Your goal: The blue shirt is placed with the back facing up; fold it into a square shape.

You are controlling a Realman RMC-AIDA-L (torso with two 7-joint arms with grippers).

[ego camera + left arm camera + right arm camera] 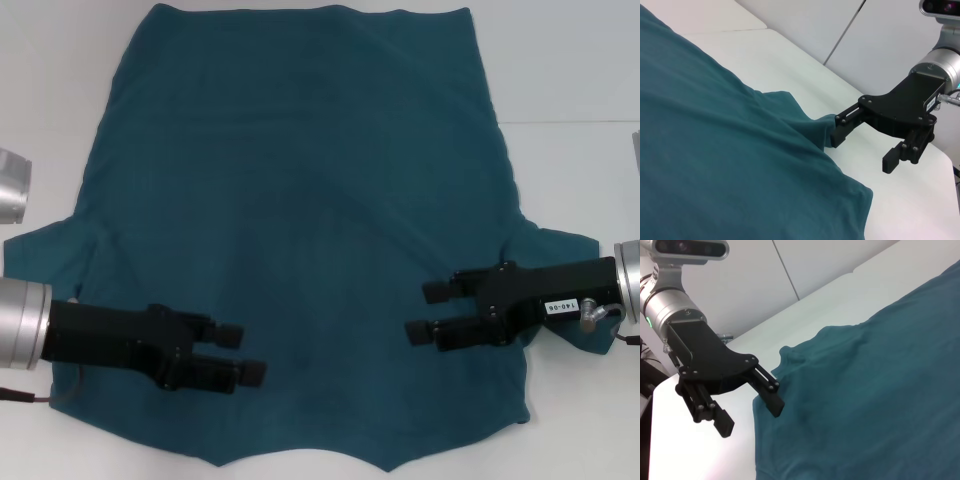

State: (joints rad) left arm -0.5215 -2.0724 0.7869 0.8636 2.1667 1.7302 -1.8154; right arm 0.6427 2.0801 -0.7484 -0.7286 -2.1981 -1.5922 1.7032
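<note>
My spread left gripper [240,352] and right gripper [428,310] hover over the soft dark teal-blue knit T-shirt [300,200]; it lies flat, every fold left.

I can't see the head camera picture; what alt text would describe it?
A blue shirt lies spread flat on a white table. The left tool and the right tool sit over its two sides, both open.

The only writing I can make out is a small white label [561,306] on the black body of the right gripper [428,311]; it seems to read "140-06", though the characters are tiny. A similar tag shows in the left wrist view, unreadable.
</note>
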